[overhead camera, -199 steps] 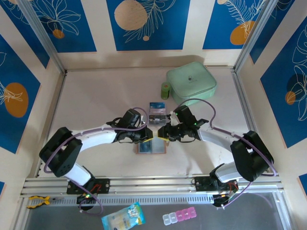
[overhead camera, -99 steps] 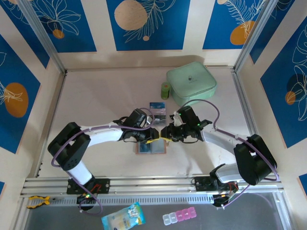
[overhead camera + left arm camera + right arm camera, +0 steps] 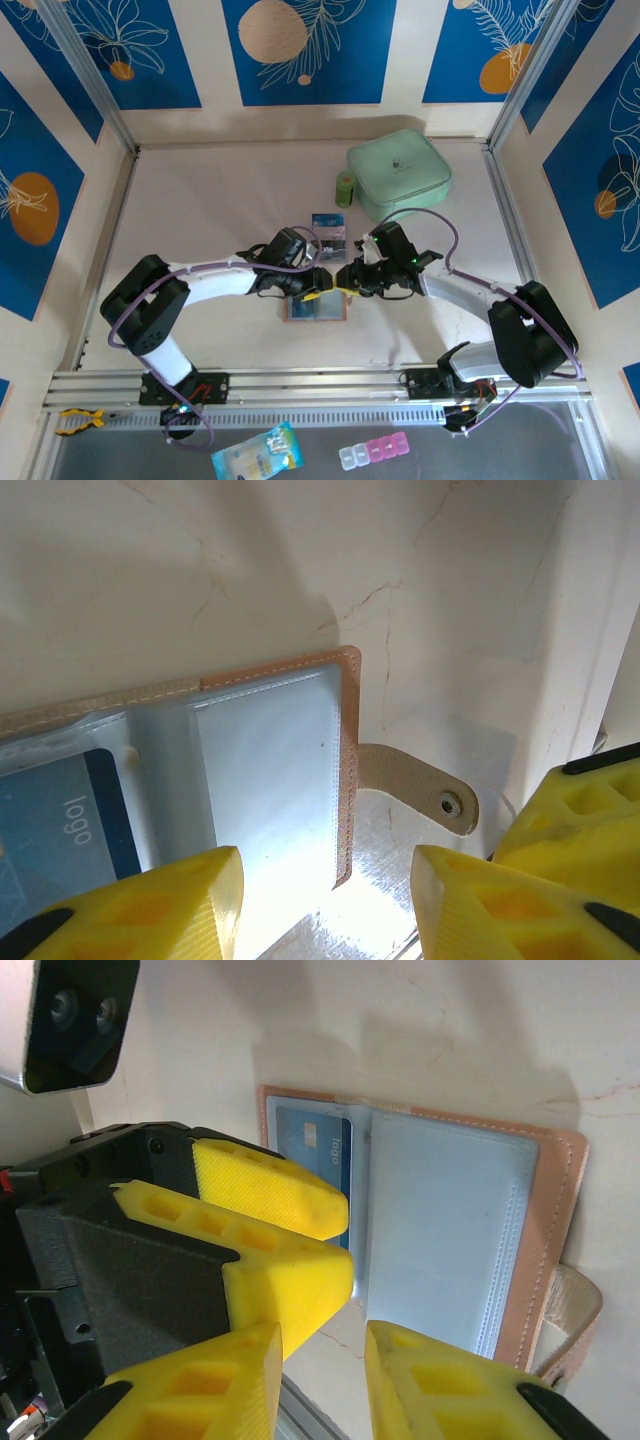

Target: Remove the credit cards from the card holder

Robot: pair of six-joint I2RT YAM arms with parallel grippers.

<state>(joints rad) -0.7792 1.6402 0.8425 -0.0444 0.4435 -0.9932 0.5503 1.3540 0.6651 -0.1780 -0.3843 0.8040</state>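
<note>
Blue credit card (image 3: 60, 825) thin, stiff, slick inside soft card holder (image 3: 270, 745) pocket; pinch its edge. Both empty: left hand (image 3: 326, 890) part-open, right hand (image 3: 322, 1370) narrow.

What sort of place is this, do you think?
Probably a robot test booth: a pale table walled by blue printed panels, an aluminium rail carrying two arms, and a card holder laid out for handling.

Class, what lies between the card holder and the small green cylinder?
Top view: credit cards lie on the table between card holder and green cylinder.
</note>
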